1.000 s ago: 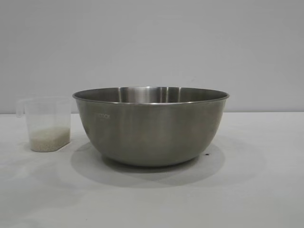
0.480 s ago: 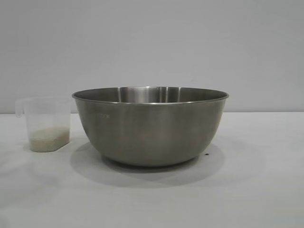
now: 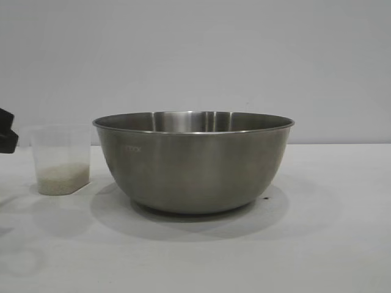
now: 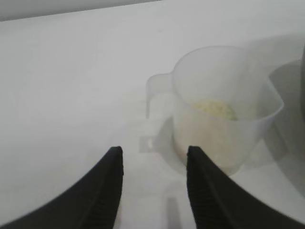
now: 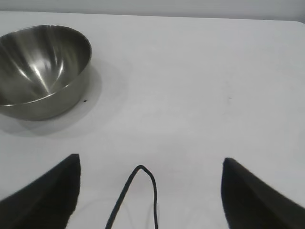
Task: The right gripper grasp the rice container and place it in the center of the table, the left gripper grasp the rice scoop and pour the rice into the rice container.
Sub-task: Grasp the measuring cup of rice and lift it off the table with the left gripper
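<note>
A: Table [image 3: 330, 244] fills the foreground in the exterior view, plain white, with soft shadows across it. What stands on it?

B: Nearest the middle, the rice container [image 3: 193, 160], a big brushed-steel bowl sitting upright with a faint line of lettering on its wall. A tiny dark speck lies on the white surface by its base.

A: And the rice scoop?

B: The rice scoop [image 3: 60, 160] stands upright just beside the bowl on the left arm's side, apart from it. It is a translucent cup, and the rice [image 3: 61, 178] forms a pale layer in its bottom (well below the rim).

A: Where is the left gripper?

B: At the very edge of the exterior view, the left gripper [image 3: 7, 131] shows as a black shape next to the scoop's handle side. From its wrist camera, the left gripper [image 4: 152, 160] has its two black fingers partly open with nothing between them, pointing at the scoop's loop handle, which lies just ahead of the tips. No contact is visible.

A: The right one?

B: The right gripper [image 5: 150, 164] hangs above bare table, its jaws spread wide and empty, with a thin black cable [image 5: 138, 191] looping between them. The bowl sits well away from it, farther off, its inside shiny and empty.
</note>
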Controlling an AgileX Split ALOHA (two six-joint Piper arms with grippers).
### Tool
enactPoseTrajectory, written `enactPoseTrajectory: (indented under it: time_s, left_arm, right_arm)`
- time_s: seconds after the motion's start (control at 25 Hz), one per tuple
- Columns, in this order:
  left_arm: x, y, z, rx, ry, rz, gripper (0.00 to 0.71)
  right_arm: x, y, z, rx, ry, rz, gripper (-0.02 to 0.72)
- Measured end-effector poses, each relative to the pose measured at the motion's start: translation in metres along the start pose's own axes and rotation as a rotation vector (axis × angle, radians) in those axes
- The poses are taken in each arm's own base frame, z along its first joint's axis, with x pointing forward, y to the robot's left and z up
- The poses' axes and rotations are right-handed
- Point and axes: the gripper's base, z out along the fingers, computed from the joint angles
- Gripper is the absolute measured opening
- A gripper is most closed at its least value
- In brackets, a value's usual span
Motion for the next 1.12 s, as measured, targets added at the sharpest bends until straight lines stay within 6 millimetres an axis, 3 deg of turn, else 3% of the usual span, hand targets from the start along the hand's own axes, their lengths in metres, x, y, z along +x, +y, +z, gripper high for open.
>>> enactPoseTrajectory:
  time_s: [0.28, 0.48, 1.12]
  left_arm:
    - [-0.001, 0.002, 0.015, -0.04, -0.011, 0.018, 0.305]
    - [-0.003, 0.003, 0.019, -0.046, -0.02, 0.036, 0.186]
    - [-0.001, 0.001, 0.02, -0.035, -0.012, 0.058, 0.192]
  right_arm:
    - [0.0, 0.0, 0.0, 0.0, 0.0, 0.0, 0.554]
    - [0.0, 0.0, 0.0, 0.0, 0.0, 0.0, 0.554]
    - [0.0, 0.0, 0.0, 0.0, 0.0, 0.0, 0.554]
